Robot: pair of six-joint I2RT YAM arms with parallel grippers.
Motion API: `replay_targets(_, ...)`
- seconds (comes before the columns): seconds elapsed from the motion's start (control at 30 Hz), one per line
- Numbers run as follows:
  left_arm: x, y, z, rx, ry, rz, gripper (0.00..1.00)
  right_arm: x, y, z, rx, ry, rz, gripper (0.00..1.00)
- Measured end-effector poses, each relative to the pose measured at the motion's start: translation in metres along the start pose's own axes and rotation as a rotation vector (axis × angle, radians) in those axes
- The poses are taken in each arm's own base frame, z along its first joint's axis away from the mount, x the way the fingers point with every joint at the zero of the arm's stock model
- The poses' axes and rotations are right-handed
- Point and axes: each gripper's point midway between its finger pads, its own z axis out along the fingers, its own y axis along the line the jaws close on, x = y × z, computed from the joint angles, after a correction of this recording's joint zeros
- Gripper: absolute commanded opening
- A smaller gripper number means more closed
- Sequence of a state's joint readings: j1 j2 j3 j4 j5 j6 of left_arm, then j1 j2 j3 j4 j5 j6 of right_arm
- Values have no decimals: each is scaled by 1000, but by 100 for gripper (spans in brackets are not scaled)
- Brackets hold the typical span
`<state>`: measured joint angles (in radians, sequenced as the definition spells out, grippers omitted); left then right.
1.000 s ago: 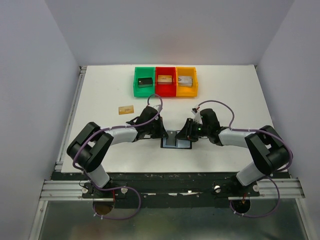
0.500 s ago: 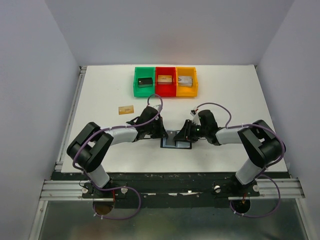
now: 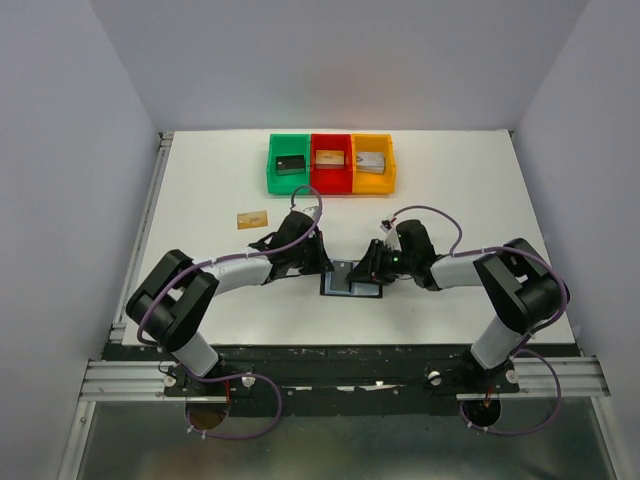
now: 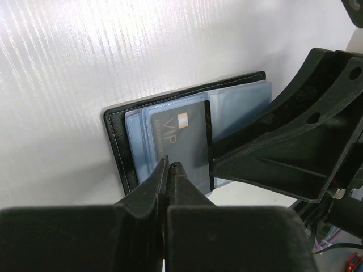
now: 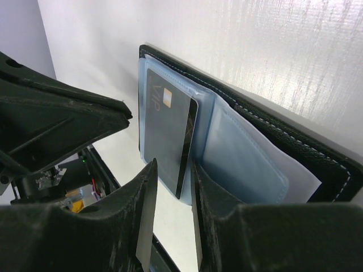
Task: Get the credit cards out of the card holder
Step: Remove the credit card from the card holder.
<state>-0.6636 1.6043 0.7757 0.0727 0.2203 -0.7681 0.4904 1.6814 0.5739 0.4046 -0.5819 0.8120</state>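
Observation:
The card holder (image 3: pixel 353 287) lies open on the table between both arms, black outside (image 4: pixel 116 141) with bluish pockets (image 5: pixel 244 158). A dark credit card marked VIP (image 4: pixel 181 139) (image 5: pixel 167 127) sticks partly out of a pocket. My left gripper (image 4: pixel 169 164) (image 3: pixel 322 268) is shut, its tips at the holder's left end beside the card. The right gripper (image 5: pixel 173 170) (image 3: pixel 372 268) is open, and the card's free corner lies in the gap between its fingers. A tan-gold credit card (image 3: pixel 252 218) lies flat on the table to the left.
Green (image 3: pixel 270 170), red (image 3: pixel 331 183) and orange (image 3: pixel 391 170) bins stand in a row at the back, each with a blocky item inside. The two grippers face each other closely over the holder. A metal rail (image 3: pixel 150 220) runs along the table's left edge.
The right arm's elbow has swung left and forward, bringing its gripper slightly closer over the holder. The left arm's elbow has shifted a little; its gripper stays put.

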Motion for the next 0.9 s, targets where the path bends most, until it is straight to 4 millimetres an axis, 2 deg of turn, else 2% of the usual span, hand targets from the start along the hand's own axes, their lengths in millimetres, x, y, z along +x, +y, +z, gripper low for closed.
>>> replay_targets(0.23, -1, 0, -1, -4, -3, 1, 0, 0, 1, 0, -6, 1, -2, 38)
replay_targets(0.47, 8, 15, 4, -57, 25, -5, 0, -1, 2, 1, -12, 1, 2, 38)
replay_targets(0.9, 5, 15, 6, -72, 30, 3, 0, -4, 6, 4, -39, -9, 20, 38)
